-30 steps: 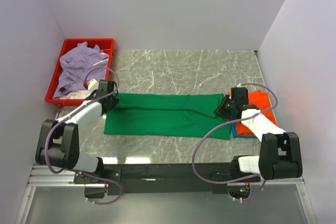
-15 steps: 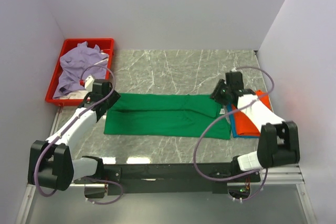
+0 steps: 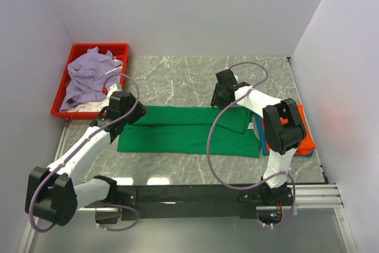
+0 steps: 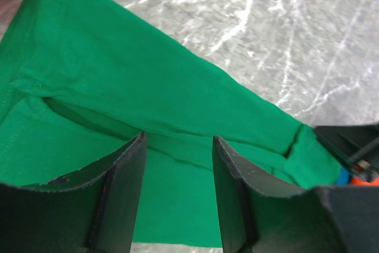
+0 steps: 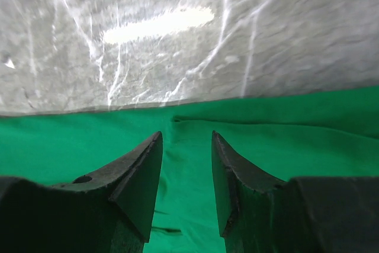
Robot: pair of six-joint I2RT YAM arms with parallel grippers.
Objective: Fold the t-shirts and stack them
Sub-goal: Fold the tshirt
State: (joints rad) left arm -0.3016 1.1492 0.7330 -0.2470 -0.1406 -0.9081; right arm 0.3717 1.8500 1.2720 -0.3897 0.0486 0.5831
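At far left, a red tray [image 3: 100, 46] heaped with a lavender tee [image 3: 86, 75] over a white tee [image 3: 80, 108], both awaiting a turn. Next along, the left gripper [image 4: 179, 140], fingers parted and clamped on nothing, poised over the left end of the green t-shirt [image 3: 183, 130]. Spread lengthwise across the middle of the marble table [image 3: 177, 81], already narrowed to a long band, sleeves apparently tucked in. Further right, the right gripper [image 5: 186, 135], likewise spread and empty, hanging over the shirt's far edge, right of centre. At far right, an orange tee [image 3: 307, 134] folded over a blue tee [image 3: 262, 148]: the stack, by the look of it.

Step in hand, on this evidence: the crosswise fold of the green band. Next move likely calling for the right gripper to close on the shirt's far edge, the left staying raised.

Hard to judge from above: height over the cloth. Hidden behind the right arm: the shirt's right end and much of the stack.
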